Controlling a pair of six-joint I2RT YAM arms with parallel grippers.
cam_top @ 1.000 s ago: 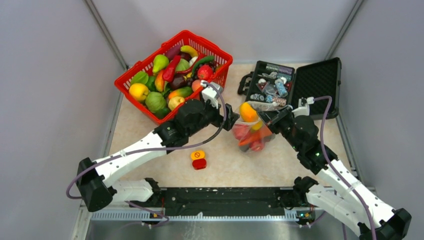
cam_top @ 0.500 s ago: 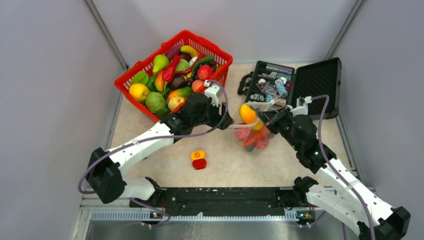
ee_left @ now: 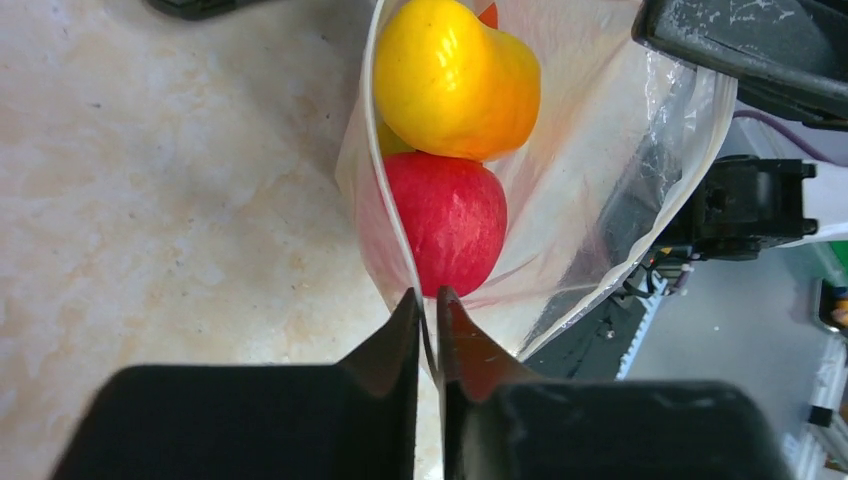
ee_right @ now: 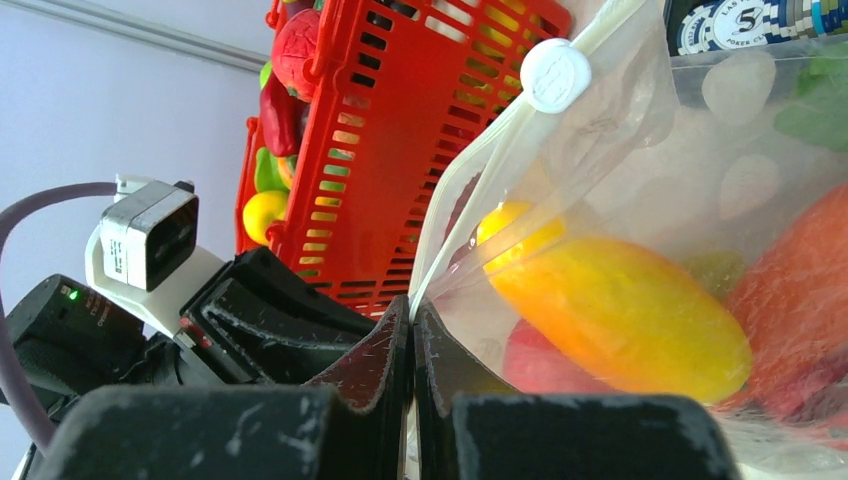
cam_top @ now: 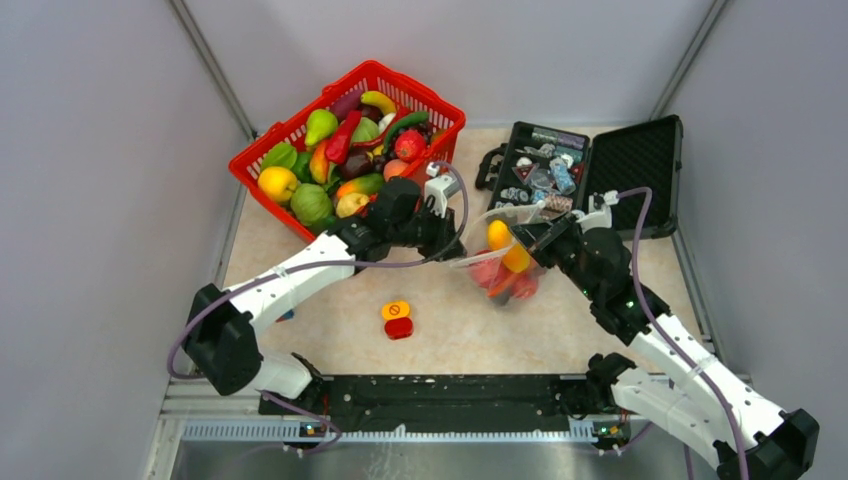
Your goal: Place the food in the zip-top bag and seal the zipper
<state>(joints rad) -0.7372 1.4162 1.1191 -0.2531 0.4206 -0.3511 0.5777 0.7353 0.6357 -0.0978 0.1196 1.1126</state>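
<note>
Already bagged: glossy plastic toy fruits [ee_left: 455, 75], in clear crinkly bag [ee_left: 620, 130]
Remaining: whitish zipper strip [ee_right: 480, 170] gapes, unsealed
Grip: left pincer [ee_left: 428, 300], right pincer [ee_right: 412, 315] pinch bag rim

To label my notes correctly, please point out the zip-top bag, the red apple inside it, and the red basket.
zip-top bag [ee_left: 610, 130], left wrist view, clear side wall.
red apple [ee_left: 445, 220], left wrist view, its middle.
red basket [cam_top: 302, 114], top external view, left rim.

The left arm [cam_top: 300, 272] stretches forward to the left side of the zip-top bag [cam_top: 503, 277], and the left gripper [ee_left: 427, 300] pinches the bag's mouth edge between nearly touching fingers. The right arm [cam_top: 662, 342] reaches to the bag's right side, where the right gripper [ee_right: 412, 306] is clamped on the opposite edge.
</note>
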